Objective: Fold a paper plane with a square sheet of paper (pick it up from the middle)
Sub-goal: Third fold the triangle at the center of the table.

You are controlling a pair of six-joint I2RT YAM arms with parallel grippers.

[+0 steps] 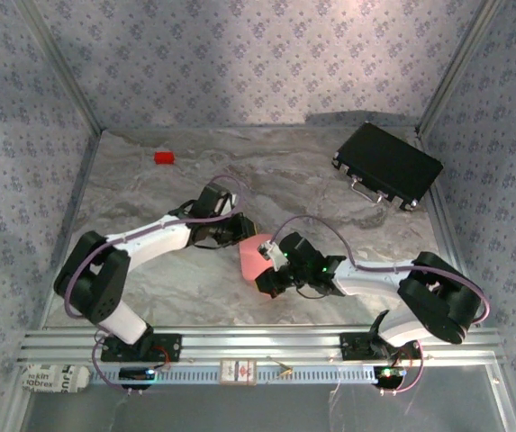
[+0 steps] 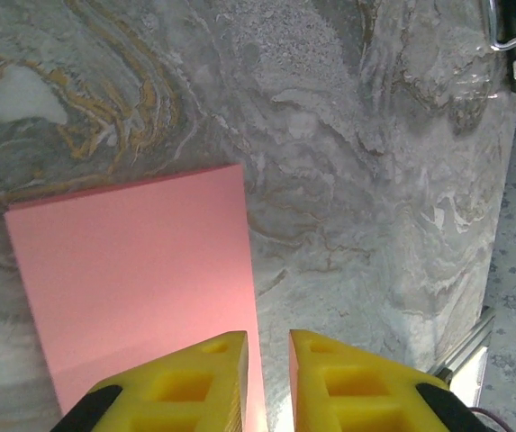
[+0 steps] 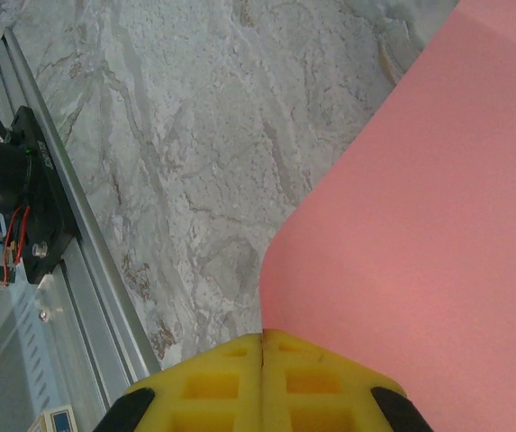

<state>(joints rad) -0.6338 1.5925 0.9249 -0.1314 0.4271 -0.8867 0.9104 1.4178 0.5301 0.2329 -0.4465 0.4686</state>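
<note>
On top cam, red block [image 1: 164, 157] & case [image 1: 388, 165] lie beyond sheet [image 1: 253, 259]

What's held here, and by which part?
The right gripper pinches the pink paper at its edge; the left gripper straddles another edge, jaws slightly apart.

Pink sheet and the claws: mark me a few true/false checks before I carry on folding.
1. The right claw is shut on the pink sheet. True.
2. The left claw has its fingers pressed tight together. False: a narrow gap shows between them, at the sheet's edge.
3. The red block lies on the sheet. False: it sits apart, at the table's far left.
4. The black case lies at the far right, away from the sheet. True.
</note>
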